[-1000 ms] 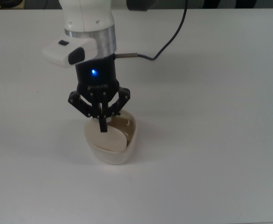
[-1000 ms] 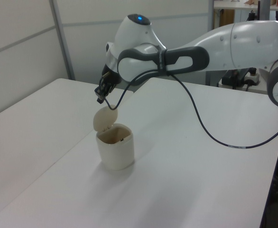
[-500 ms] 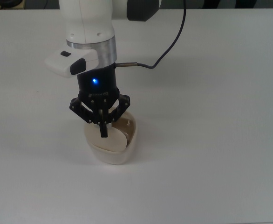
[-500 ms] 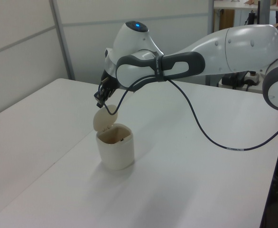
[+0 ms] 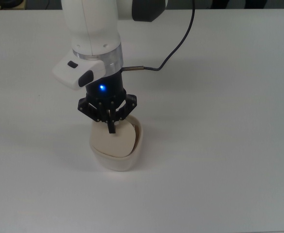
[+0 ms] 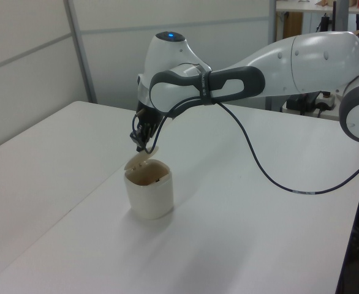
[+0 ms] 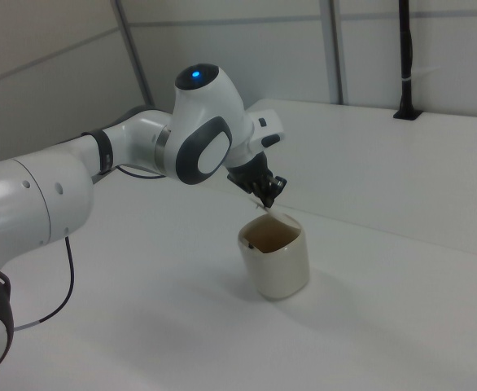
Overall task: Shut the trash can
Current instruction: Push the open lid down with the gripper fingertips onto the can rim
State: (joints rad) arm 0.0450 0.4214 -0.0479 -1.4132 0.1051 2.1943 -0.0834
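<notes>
The cream trash can (image 5: 112, 162) stands on the white table (image 5: 219, 145), a little left of centre in the top view. Its flat lid (image 5: 118, 141) is hinged on the top view's near side and leans about halfway down over the opening. In the left view the lid (image 6: 140, 160) slants just above the rim of the trash can (image 6: 150, 196), with a gap still showing inside. My gripper (image 5: 111, 128) points down, shut, its tip resting on the lid's upper face. The right view shows the gripper (image 7: 268, 195) directly over the trash can (image 7: 277, 262).
A black cable (image 5: 177, 44) runs from the wrist across the table toward the far edge. The arm's white links (image 6: 302, 58) reach in from the left view's right. Wall panels stand behind the table, and its edge (image 6: 351, 245) drops off at the left view's right.
My gripper has come down and moved over the can. The lid has swung from nearly upright to roughly half lowered over the opening.
</notes>
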